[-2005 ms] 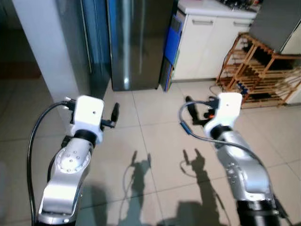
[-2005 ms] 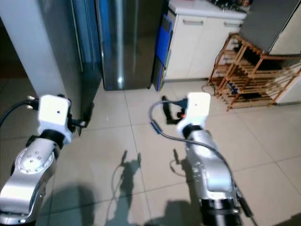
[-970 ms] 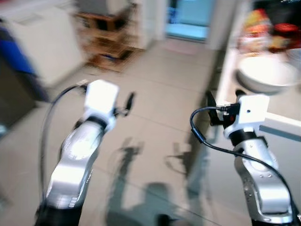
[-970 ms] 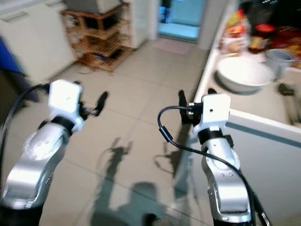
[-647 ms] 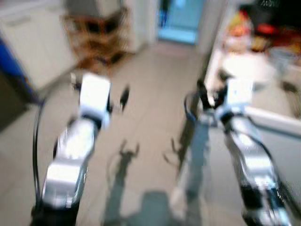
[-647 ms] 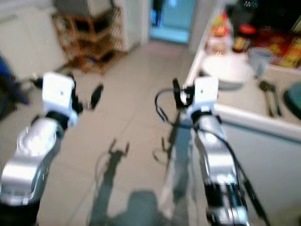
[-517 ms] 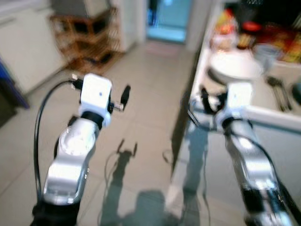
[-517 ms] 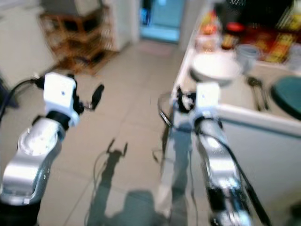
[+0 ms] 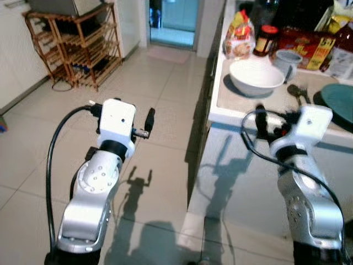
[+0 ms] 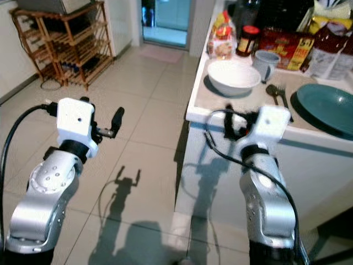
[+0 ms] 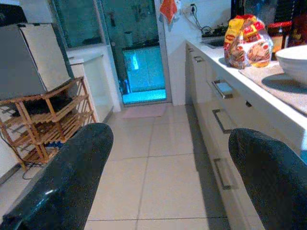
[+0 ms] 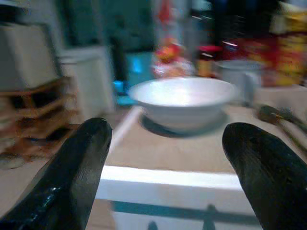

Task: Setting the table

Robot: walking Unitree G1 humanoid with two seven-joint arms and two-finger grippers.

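A white bowl (image 10: 233, 76) sits near the corner of a pale counter (image 10: 205, 110). Behind it stands a grey mug (image 10: 266, 63). A spoon and fork (image 10: 277, 94) lie beside a teal plate (image 10: 325, 107) to the right. My right gripper (image 10: 234, 124) is raised at the counter's front edge, just short of the bowl (image 12: 184, 103); its fingers (image 12: 81, 167) stand wide open and hold nothing. My left gripper (image 9: 149, 118) hovers over the tiled floor left of the counter, open and empty, its fingers (image 11: 72, 177) far apart.
A noodle bag (image 9: 240, 36), a red-lidded jar (image 9: 268, 38) and a red box (image 9: 300, 47) line the counter's back. A wooden rack (image 9: 71, 44) stands at far left by a doorway (image 9: 172, 19). Cabinet drawers (image 11: 220, 88) run under the counter. Tiled floor (image 9: 160, 165) spreads between.
The camera has swung right from the fridge and cabinets to the counter, and the blur is gone. Both arms keep the same raised pose, grippers still open.
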